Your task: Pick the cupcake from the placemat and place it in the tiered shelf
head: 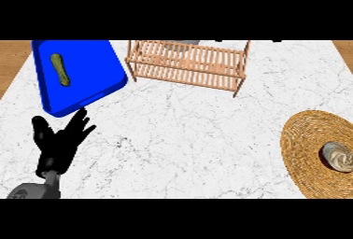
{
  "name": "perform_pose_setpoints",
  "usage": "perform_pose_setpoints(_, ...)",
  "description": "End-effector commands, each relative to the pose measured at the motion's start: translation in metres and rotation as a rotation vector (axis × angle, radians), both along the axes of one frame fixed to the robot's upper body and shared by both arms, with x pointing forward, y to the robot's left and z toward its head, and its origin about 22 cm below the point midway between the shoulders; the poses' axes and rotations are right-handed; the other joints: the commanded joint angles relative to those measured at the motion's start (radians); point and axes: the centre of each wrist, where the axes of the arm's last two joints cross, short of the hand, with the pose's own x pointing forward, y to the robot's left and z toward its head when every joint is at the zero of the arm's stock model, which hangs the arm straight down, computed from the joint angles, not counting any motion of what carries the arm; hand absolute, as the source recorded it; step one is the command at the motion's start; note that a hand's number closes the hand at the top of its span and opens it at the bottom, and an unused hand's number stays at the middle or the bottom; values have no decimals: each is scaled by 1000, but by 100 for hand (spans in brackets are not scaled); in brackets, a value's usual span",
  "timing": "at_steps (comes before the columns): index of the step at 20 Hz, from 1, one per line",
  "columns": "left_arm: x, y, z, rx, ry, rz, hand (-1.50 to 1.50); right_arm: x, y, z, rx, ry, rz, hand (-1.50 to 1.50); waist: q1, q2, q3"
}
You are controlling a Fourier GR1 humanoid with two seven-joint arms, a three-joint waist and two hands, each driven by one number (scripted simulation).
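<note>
A cupcake (338, 156) with pale swirled frosting sits on a round woven straw placemat (307, 140) at the right edge of the marble counter. The slatted wooden tiered shelf (187, 65) stands at the back centre. My left hand (60, 139) is at the lower left, fingers spread and straight, holding nothing, far from the cupcake. My right hand does not show in the head view.
A blue tray (89, 60) lies at the back left with a green pickle-like item (60, 69) on it, just beyond my left hand. A grey object (183, 45) shows behind the shelf. White marble counter (186, 140) stretches between hand and placemat.
</note>
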Motion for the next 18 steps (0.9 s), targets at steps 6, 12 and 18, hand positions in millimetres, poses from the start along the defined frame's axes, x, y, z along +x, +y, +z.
perform_pose_setpoints(6, -4, 8, -22, -6, 42, 9, 0, 11, 20, -35, -43, 122, -47, -150, -13, 3, -3)
perform_pose_setpoints(12, 0, 9, -14, -2, 59, 24, 0, 15, 31, -41, -94, 131, -54, -150, -17, 2, -3)
perform_pose_setpoints(18, 0, -4, -23, -2, 35, 17, 0, 31, 57, -78, -86, 136, -66, -150, -11, 3, -3)
